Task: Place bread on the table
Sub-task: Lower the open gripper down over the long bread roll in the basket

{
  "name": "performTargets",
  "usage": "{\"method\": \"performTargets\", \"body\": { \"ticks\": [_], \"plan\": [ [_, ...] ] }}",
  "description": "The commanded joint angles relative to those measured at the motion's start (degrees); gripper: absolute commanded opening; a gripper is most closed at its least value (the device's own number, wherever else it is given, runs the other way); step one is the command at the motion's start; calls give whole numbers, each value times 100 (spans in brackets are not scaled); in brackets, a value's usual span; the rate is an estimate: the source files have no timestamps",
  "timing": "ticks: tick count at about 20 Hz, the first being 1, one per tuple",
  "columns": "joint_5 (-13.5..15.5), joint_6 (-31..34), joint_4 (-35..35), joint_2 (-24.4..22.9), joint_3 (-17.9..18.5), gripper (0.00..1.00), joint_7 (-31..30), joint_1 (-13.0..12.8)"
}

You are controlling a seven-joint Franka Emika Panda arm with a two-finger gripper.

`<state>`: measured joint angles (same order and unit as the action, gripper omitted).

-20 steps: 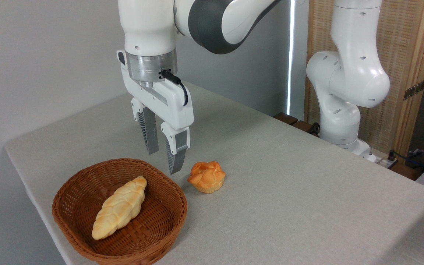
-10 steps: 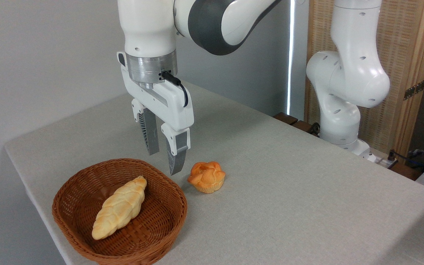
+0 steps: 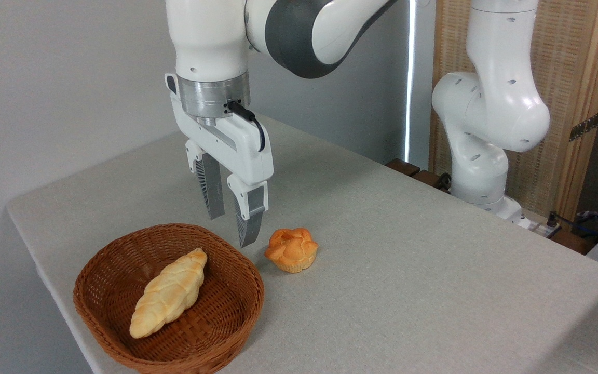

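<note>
The jaws of the white Panda arm hung parted to their full width and gripped nothing, poised in the air above the far rim of the wicker basket near the front left corner of the desk. The bread, a long pale-golden braided loaf, lay diagonally inside the basket, one tapered end toward the back rim and the other toward the front, apart from the fingertips and below them. A small orange bun sat on the desk just beside the basket, to the right of the fingers, and played no part in the job. To lift the loaf cleanly, the jaws would probably have to shift toward the camera and left, over the loaf's thick middle, stay wide open, turn so the fingers closed across the narrow width and not along the length, and then drop between the basket walls (the glossy plaited crust looked likely to slip under a light pinch near a tapered tip). A straight lift clear of the rim would be wise before any sideways travel. The desk wore a light grey cloth-like cover with rounded corners, offering much bare room to the right. Behind stood a plain grey wall, a slatted wooden screen and a tangle of cables.
</note>
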<state>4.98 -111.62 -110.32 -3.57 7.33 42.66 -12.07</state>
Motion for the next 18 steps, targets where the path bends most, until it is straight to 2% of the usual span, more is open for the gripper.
{"method": "performTargets", "body": {
  "ticks": [1,3,5,6,7,9,10,14,18],
  "plan": [
    [37,-297,1,49,40,100,-100,-24],
    [73,-439,1,76,40,100,-266,-24],
    [108,-579,1,137,32,100,-713,-24],
    [134,-676,1,190,23,100,-994,-33],
    [134,-938,-7,295,-12,100,-1666,-41],
    [134,-1281,-16,427,-30,100,-2399,-85],
    [134,-1370,-25,471,-39,100,-2577,-85],
    [327,-1800,-25,708,-135,100,-2973,-103],
    [319,-2240,-25,963,-232,100,-3106,-103]
  ]
}}
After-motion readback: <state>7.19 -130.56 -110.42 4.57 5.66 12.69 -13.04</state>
